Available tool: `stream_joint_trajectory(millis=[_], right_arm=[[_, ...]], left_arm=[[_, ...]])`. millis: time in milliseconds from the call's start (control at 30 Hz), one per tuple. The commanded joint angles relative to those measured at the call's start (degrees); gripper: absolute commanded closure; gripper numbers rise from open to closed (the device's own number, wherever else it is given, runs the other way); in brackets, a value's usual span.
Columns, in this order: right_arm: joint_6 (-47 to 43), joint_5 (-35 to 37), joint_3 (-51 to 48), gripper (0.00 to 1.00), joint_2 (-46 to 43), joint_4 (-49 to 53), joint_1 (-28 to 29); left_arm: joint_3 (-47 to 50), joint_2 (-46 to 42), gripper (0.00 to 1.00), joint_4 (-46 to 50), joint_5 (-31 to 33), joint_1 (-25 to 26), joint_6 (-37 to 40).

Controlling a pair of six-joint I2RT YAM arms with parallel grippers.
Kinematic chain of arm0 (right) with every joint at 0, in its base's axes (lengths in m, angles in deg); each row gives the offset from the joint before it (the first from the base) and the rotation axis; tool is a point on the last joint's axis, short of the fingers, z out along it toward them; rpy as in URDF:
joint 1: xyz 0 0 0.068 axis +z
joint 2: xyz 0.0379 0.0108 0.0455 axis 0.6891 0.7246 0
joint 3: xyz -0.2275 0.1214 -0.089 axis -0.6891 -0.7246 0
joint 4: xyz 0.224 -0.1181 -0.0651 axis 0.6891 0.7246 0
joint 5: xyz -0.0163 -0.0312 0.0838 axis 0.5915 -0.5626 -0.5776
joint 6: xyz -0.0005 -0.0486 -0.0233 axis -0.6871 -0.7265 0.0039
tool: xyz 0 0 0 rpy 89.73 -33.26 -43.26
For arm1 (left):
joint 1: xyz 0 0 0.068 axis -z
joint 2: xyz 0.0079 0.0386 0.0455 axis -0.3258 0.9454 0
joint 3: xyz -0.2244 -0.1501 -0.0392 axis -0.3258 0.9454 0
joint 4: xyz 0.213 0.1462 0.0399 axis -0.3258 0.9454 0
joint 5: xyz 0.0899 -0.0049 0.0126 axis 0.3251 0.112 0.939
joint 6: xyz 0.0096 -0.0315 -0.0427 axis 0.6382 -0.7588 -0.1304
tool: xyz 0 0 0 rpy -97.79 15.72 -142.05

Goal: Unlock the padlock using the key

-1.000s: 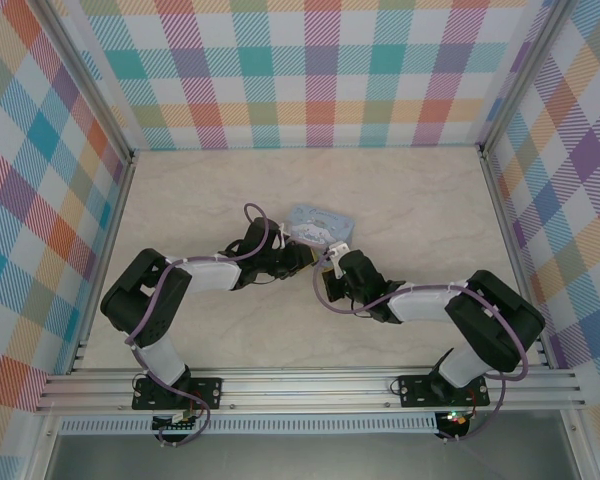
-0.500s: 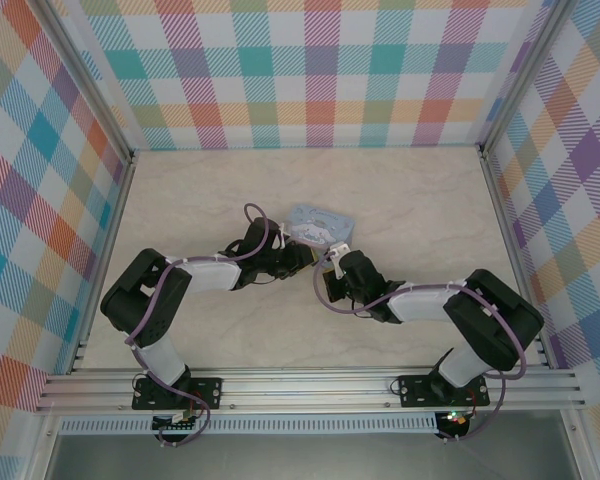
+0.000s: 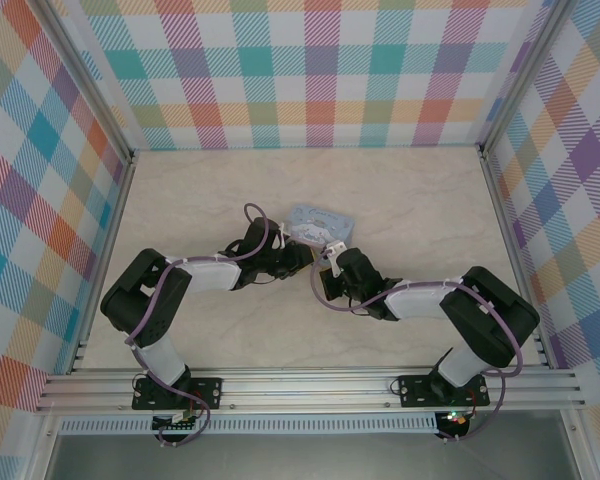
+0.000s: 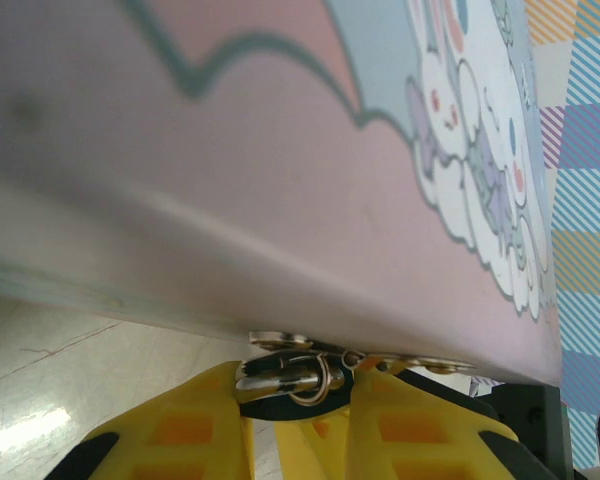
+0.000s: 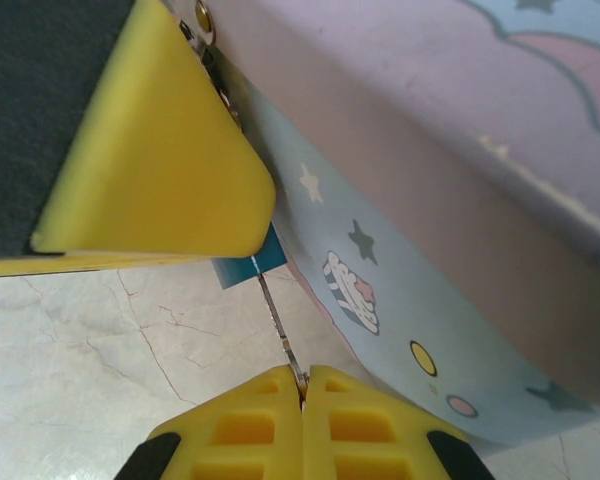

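Note:
The padlock hangs at the hasp on the near side of the pastel cartoon tin (image 3: 320,220). My left gripper (image 4: 298,398) is shut on it. Its shiny metal top (image 4: 278,380) sits between the yellow fingers, right under the tin's edge. In the right wrist view a corner of the blue padlock body (image 5: 248,264) pokes out below the left gripper's yellow finger (image 5: 145,150). The key (image 5: 277,325), a thin dark sliver, runs from that body down to my right gripper (image 5: 302,378), which is shut on its end. Both grippers meet in front of the tin (image 3: 313,260).
The tin's pale-blue side with stars and dots (image 5: 430,330) stands close on the right of the key. Marble tabletop (image 3: 420,210) stretches around the tin, with checked walls and metal rails on three sides.
My right arm has edged slightly left, closer to the left gripper. The left arm and both grips are unchanged.

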Motion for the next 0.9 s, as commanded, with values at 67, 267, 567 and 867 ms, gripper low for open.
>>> stream_joint_trajectory(millis=[67,267,567,867], right_arm=[[-1.34,-0.69,0.87,0.97,-0.82,-2.75,-0.65],[-1.17,-0.77,0.12,0.97,-1.74,-2.76,-0.74],[-0.74,-0.86,-0.97,0.97,-2.53,-2.44,-0.74],[-0.67,-1.09,-1.39,0.97,-2.62,-2.64,-0.69]], left_arm=[[-0.72,-1.92,0.78,-0.86,-1.89,1.20,-0.57],[-0.63,-1.74,0.78,-0.88,-1.80,1.20,-0.57],[-0.54,-1.67,0.78,-0.88,-1.62,1.20,-0.66],[-0.72,-1.47,0.78,-0.97,-2.07,1.18,-0.69]])
